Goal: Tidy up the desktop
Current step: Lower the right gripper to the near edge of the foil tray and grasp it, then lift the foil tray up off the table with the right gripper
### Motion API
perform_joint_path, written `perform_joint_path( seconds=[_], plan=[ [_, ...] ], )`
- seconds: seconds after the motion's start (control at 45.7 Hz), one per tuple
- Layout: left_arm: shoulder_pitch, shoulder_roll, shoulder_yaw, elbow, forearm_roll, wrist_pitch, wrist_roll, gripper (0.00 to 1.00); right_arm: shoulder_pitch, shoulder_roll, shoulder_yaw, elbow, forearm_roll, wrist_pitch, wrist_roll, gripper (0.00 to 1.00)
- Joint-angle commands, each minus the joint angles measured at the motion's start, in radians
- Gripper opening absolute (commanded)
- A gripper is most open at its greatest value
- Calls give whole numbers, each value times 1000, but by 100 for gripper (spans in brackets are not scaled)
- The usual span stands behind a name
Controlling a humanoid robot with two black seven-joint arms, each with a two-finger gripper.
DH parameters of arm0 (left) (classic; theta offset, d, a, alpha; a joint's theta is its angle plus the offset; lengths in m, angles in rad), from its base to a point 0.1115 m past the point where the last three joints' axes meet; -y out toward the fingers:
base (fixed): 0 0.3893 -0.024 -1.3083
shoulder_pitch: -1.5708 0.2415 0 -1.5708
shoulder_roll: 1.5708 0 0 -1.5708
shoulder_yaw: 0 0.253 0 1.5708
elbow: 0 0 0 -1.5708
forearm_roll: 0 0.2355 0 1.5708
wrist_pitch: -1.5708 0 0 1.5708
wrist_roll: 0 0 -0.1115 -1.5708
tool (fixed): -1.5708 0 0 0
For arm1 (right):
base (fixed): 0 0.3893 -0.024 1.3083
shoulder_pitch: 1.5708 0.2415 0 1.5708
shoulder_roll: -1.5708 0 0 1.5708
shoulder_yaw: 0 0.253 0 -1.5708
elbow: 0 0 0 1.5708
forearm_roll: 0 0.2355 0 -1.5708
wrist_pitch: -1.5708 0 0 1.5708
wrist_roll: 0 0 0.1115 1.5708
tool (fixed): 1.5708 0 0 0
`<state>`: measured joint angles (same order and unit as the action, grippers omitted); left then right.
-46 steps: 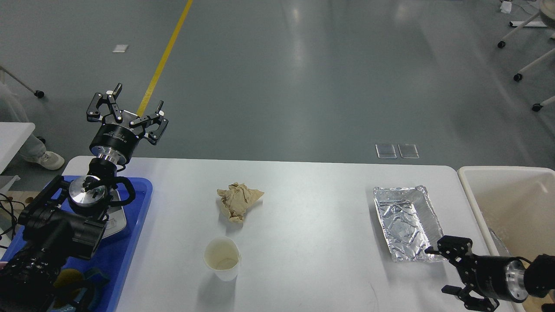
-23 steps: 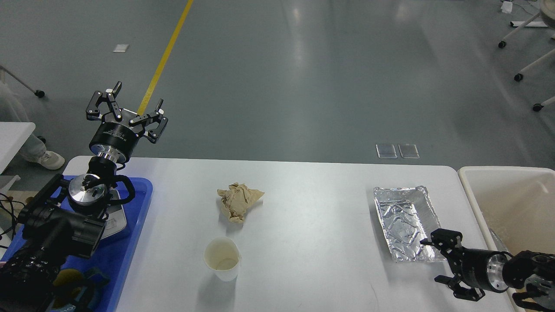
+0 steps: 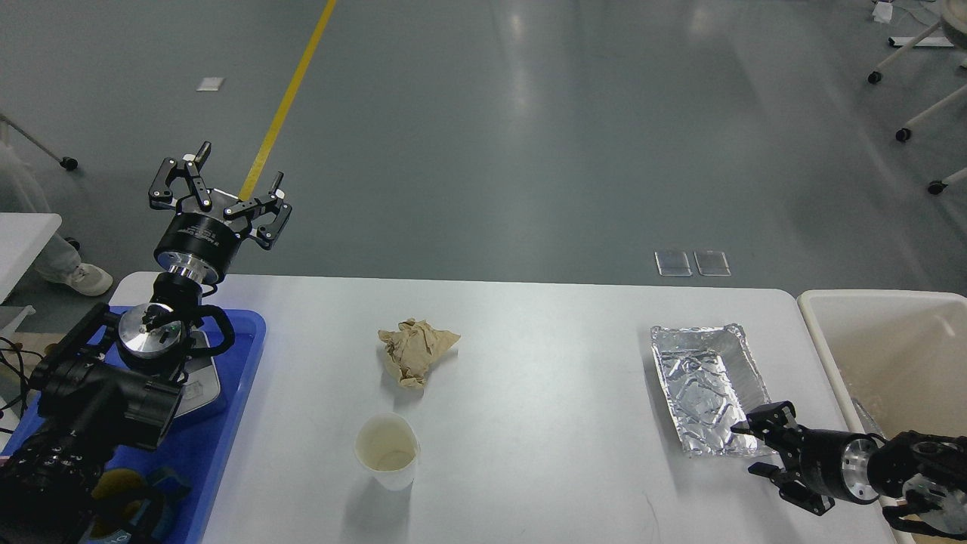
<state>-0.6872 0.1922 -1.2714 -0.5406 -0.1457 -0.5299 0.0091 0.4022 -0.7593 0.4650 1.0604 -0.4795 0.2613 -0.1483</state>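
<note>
The desktop [image 3: 529, 423], a white tabletop with rounded corners, is seen spanning the lower half of the view. A crumpled brown paper ball [image 3: 415, 351] is found near its centre, with a paper cup [image 3: 387, 450] standing upright closer to the near edge. A foil tray [image 3: 706, 387] is placed toward the right edge, beside a cream-coloured bin [image 3: 891, 355]. A blue tray [image 3: 227, 423] is laid over the left edge. The left gripper [image 3: 227, 181] is held raised above the far left corner, fingers spread wide and empty. The right gripper [image 3: 744, 449] is positioned at the foil tray's near right corner, fingers parted, nothing grasped.
</note>
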Motion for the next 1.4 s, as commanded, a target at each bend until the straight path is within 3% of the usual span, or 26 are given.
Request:
perform_joint_path(
  seconds=[0.0, 0.219, 0.306, 0.503, 0.831, 1.116, 1.378],
  plan=[
    [3, 4, 0, -1, 0, -2, 0, 96, 6, 0, 3, 0, 1, 3, 4, 50],
    [5, 4, 1, 1, 0, -1, 0, 96, 6, 12, 1, -2, -1, 6, 16, 44],
    [6, 4, 1, 1, 0, -2, 0, 96, 6, 12, 0, -7, -1, 13, 16, 27],
    [-2, 6, 1, 1, 0, 2, 0, 96, 12, 14, 0, -7, -1, 24, 13, 1],
    [8, 6, 1, 1, 0, -2, 0, 96, 23, 12, 3, -8, -68, 27, 7, 0],
    [9, 7, 3, -1, 0, -7, 0, 96, 101, -26, 3, 9, -117, 38, 29, 0],
    [12, 16, 44, -2, 2, -9, 0, 96, 243, -115, 3, 26, -120, 231, 95, 0]
  ],
)
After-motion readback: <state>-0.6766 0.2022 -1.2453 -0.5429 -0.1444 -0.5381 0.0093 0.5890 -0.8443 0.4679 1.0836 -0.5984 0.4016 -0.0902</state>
